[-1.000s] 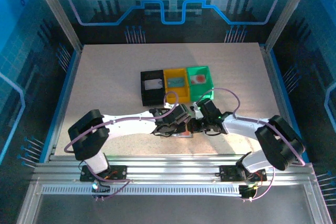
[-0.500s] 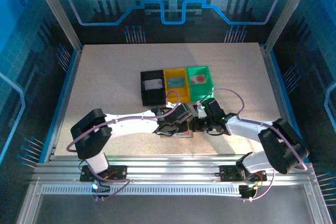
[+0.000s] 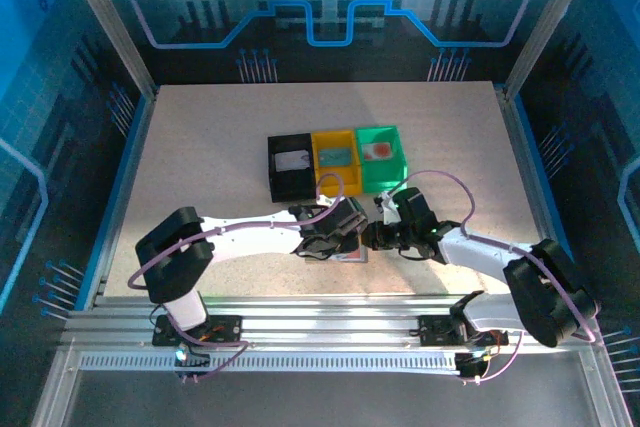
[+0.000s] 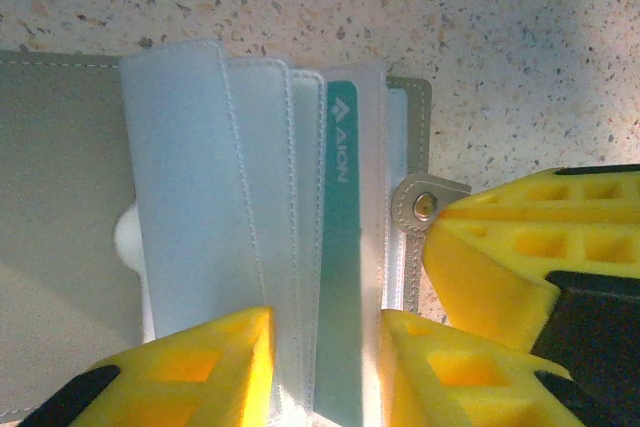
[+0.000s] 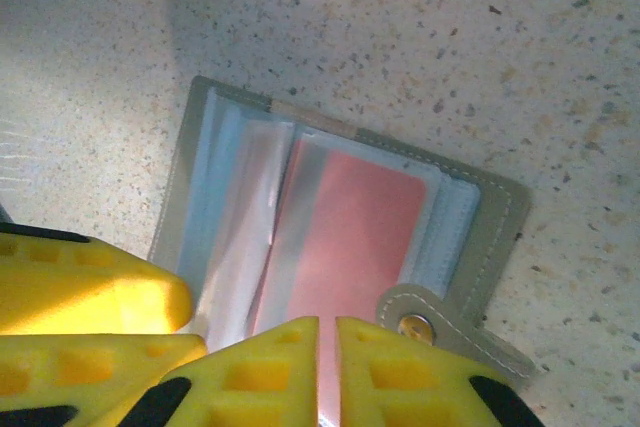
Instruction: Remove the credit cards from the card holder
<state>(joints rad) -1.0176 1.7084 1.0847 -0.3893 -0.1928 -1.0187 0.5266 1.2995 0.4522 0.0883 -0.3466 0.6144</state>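
The grey card holder (image 3: 352, 253) lies open on the table between my two grippers. In the left wrist view its pale blue pockets fan out over the grey cover (image 4: 60, 197), and a teal credit card (image 4: 342, 277) sits in one. My left gripper (image 4: 325, 367) is open, its fingers straddling those pocket edges from above. The right wrist view shows a pink credit card (image 5: 350, 237) in a clear pocket beside the tab clasp (image 5: 412, 325). My right gripper (image 5: 328, 367) stands over that card's near end, open by a narrow slit. Nothing is gripped.
At the back stand three bins: a black bin (image 3: 272, 172) with a whitish card, a yellow bin (image 3: 338, 179) with a bluish card, and a green bin (image 3: 385, 175) with a red-marked card. The two grippers (image 3: 335, 237) (image 3: 372, 238) nearly touch.
My right arm has swung its elbow out to the right while its gripper stays at the card holder. Both grippers have parted a little. The card holder has not moved.
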